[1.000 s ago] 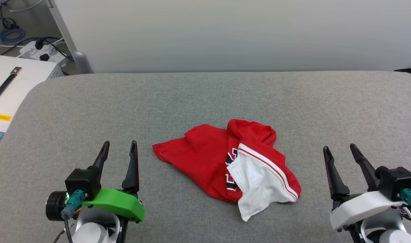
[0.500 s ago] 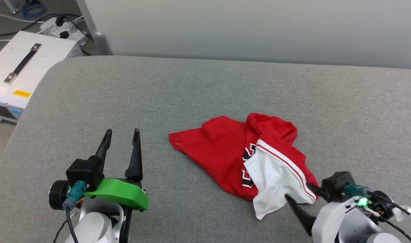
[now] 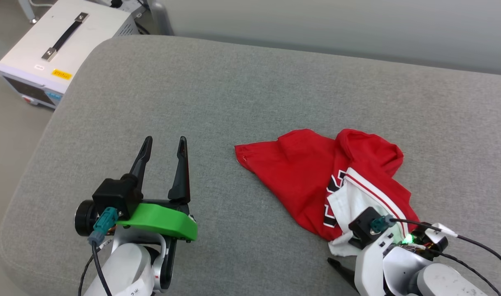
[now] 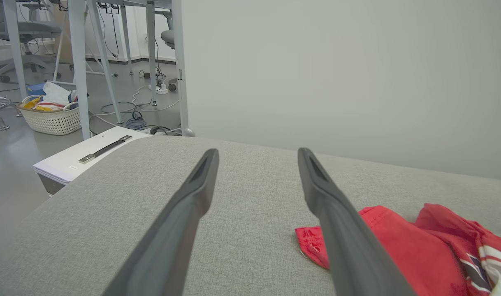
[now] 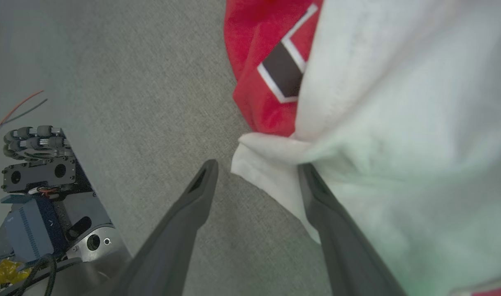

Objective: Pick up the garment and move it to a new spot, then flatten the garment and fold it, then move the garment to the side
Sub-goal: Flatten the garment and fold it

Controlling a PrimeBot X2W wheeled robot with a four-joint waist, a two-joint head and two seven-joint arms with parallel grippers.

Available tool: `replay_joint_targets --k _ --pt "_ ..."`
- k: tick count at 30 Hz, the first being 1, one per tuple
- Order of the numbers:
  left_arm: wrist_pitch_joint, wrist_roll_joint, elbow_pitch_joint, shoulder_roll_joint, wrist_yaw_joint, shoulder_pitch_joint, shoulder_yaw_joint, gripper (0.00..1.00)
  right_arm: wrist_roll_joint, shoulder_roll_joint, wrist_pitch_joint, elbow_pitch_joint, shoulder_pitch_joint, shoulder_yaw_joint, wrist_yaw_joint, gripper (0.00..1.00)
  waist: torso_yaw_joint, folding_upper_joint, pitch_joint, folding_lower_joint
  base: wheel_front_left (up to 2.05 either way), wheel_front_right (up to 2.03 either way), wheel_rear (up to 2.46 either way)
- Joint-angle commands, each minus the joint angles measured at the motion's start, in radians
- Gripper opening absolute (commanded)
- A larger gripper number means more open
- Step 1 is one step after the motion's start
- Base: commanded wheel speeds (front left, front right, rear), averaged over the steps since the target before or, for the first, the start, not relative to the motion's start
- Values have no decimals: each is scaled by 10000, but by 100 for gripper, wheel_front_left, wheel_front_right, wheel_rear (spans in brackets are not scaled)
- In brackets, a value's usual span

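Crumpled on bench [image 3: 234, 90]: red shirt [image 3: 300, 172]. Between wide-open right jaws, ungripped: white sleeve corner [image 5: 258, 160]. Well left of shirt: left jaws, open, empty.

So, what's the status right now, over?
Left gripper jaws open, empty. Right gripper jaws open at garment sleeve. Garment crumpled on grey surface. Nothing blocking.

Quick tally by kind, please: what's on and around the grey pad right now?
Shirt: 1
Pincers: 2, left pincer and right pincer
White case: 1
Basket: 1
Total: 5
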Motion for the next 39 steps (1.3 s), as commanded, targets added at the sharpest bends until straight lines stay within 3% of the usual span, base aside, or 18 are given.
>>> replay_joint_targets --k 1,5,6,8,15,21,29,30,32,39 --pt "-52 88 46 -69 -62 -134 46 100 114 -55 58 279 -187 234 -7 100 204 0 220 0 0 0 0" --pt "-61 101 164 -141 -133 -125 116 100 629 -32 405 945 -229 796 -7 100 228 0 265 0 0 0 0" --pt "-62 112 182 -153 -145 -119 140 100 760 -25 460 1029 -230 901 -7 49 212 0 269 0 0 0 0" --pt "-65 134 214 -166 -153 -100 189 100 947 -16 451 1072 -264 1038 -7 0 155 0 261 0 0 0 0" --pt "-68 226 316 -142 -181 -33 290 100 967 73 -681 423 -706 715 -7 0 -223 0 11 0 0 0 0" --pt "-61 242 327 -21 -171 120 327 100 469 444 -1744 -354 -756 -744 -7 0 -656 0 -304 0 0 0 0" --pt "101 221 240 103 -140 228 258 100 -464 1165 -2200 -478 63 -4177 -7 0 -1303 0 -440 0 0 0 0" --pt "135 215 230 116 -137 222 235 100 -621 1371 -2114 -228 400 -5153 -7 0 -1408 0 -437 0 0 0 0" --pt "159 207 230 126 -139 200 217 100 -655 1611 -2062 126 730 -6099 -7 0 -1483 0 -417 0 0 0 0" --pt "222 189 247 169 -151 127 155 100 -787 2423 -2109 1549 1654 -8669 -7 0 -1600 0 -297 0 0 0 0"
